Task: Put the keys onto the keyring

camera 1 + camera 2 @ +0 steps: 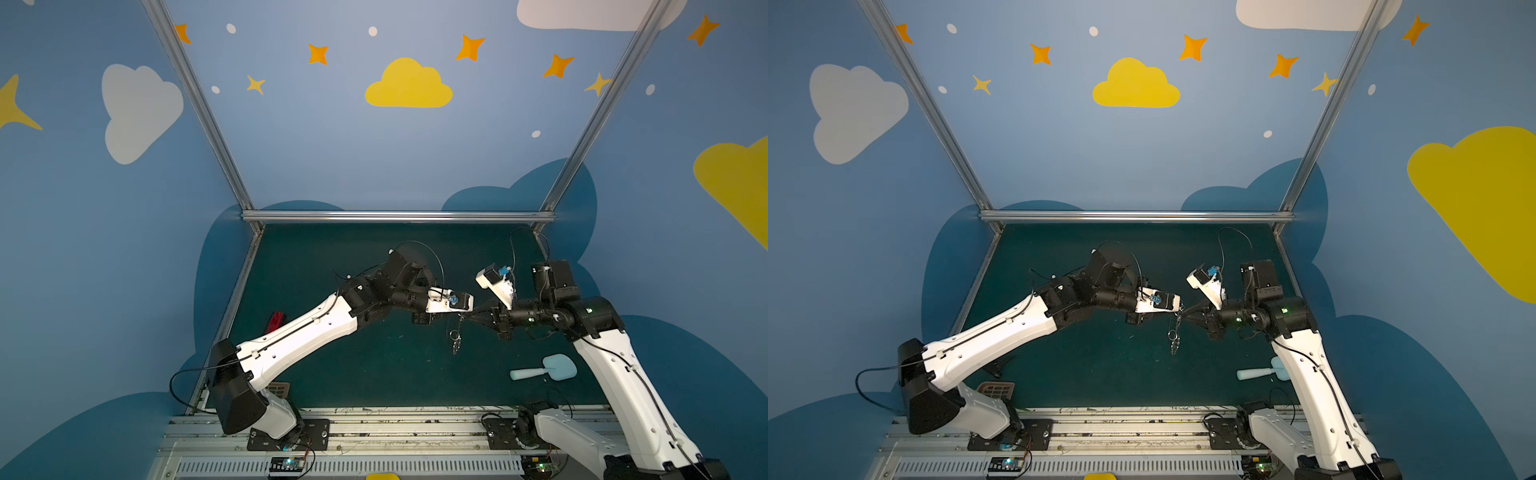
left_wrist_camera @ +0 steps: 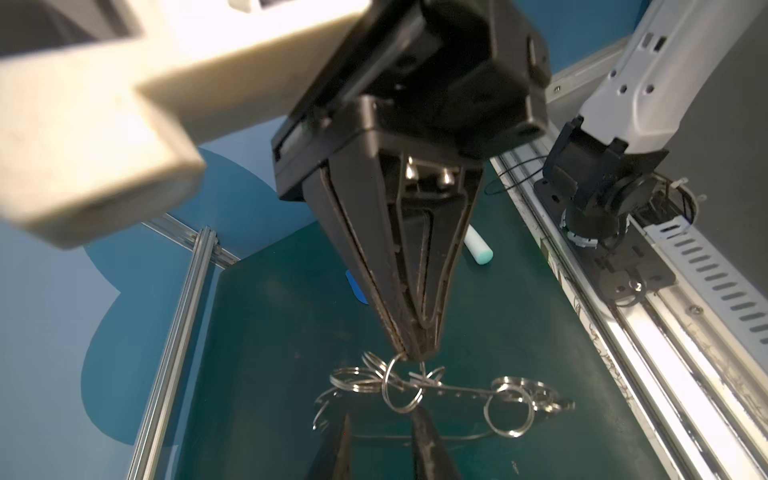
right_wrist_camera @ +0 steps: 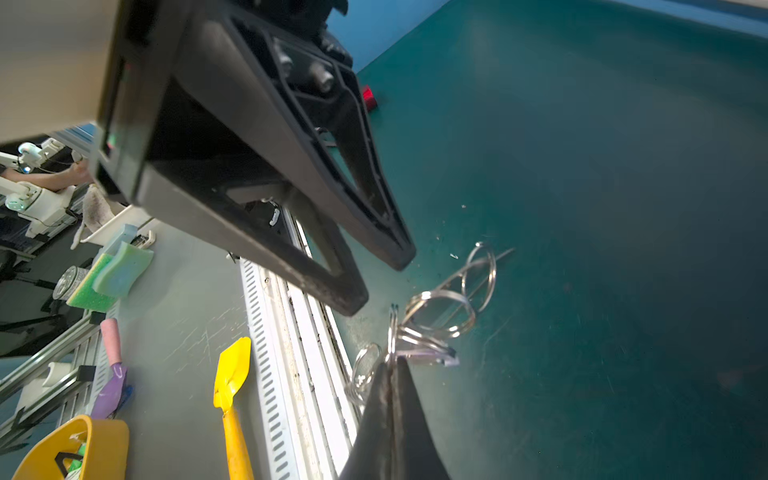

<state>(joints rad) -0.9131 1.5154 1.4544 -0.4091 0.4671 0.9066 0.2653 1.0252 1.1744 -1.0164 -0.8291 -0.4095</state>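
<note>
Left wrist view: the right tool [image 2: 412, 352] faces the lens, its jaws pressed together and pinching one split ring of the keyring [image 2: 457, 390].
Left tool [image 2: 382, 422]: one; its jaws are a narrow gap apart with nothing between them. One of its fingertips [image 2: 424, 436] sits just beside the pinched ring, and I cannot tell whether they touch.
Tools together: two, meeting tip to tip in mid-air above the table [image 1: 374, 374].
Keyring position: one, clear of the table. It hangs from the right tool between the two tools, and in both top views it dangles straight down.
Plate: one grey plate, seen edge-on, with its row of rim holes showing.
Split rings: at least five, but they overlap too much for a firm count.
Key [image 3: 430, 357]: one pale oblong piece among the rings, just beside the right tool's tips. It appears to be the key's head, and I cannot tell whether it is threaded on a ring.
Spatula [image 1: 559, 368]: one, pale blue, lying flat on the table near the right arm, well apart from the keyring.
Red gadget [image 1: 275, 322]: one, on the table behind the left arm.
Brown slotted piece [image 1: 995, 390]: one, at the table's front edge by the left arm's base.
</note>
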